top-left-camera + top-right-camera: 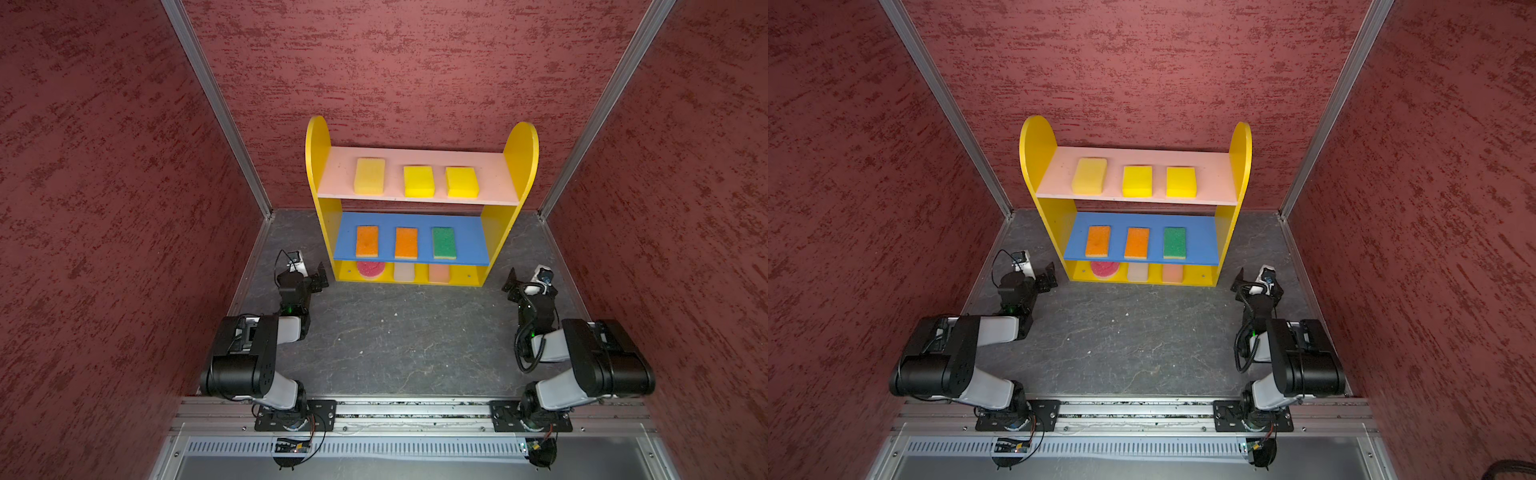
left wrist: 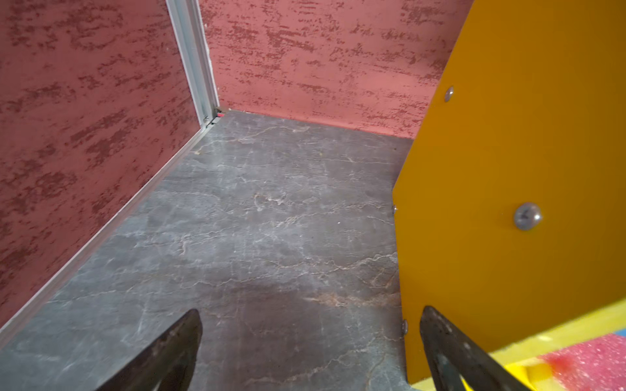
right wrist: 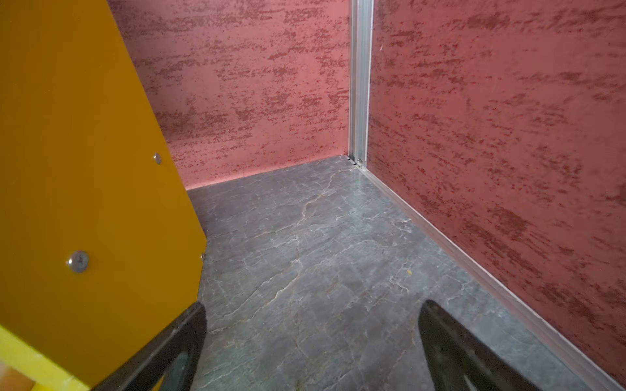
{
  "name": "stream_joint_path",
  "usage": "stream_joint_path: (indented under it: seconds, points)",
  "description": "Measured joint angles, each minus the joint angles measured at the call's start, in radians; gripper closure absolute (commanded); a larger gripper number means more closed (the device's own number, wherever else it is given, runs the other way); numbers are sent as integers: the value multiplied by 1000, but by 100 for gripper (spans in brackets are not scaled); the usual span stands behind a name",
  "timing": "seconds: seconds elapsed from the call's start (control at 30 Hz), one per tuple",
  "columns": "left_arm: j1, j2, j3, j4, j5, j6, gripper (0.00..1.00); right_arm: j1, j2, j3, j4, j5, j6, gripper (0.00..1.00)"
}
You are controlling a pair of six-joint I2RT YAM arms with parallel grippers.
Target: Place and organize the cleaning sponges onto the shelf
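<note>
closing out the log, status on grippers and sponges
Left gripper open, empty. Right gripper open, empty. Nine sponges on shelf, three per tier. Nothing in the way.

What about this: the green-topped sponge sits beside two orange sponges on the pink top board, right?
No. The green-topped rectangular foam sponge sits beside the two orange foam sponges on the blue middle board, as a top view shows.

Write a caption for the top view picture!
Nine sponges sit in neat rows of three on the yellow shelf.
</note>
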Motion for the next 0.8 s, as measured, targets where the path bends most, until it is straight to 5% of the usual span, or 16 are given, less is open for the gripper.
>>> stream_joint_path:
  seconds: [0.3, 0.8]
  points:
    - [26, 14, -33, 68, 80, 1, 1, -2, 10, 67, -35, -37, 0, 1]
    - [-5, 14, -31, 65, 60, 11, 1, -2, 10, 79, -89, -111, -28, 1]
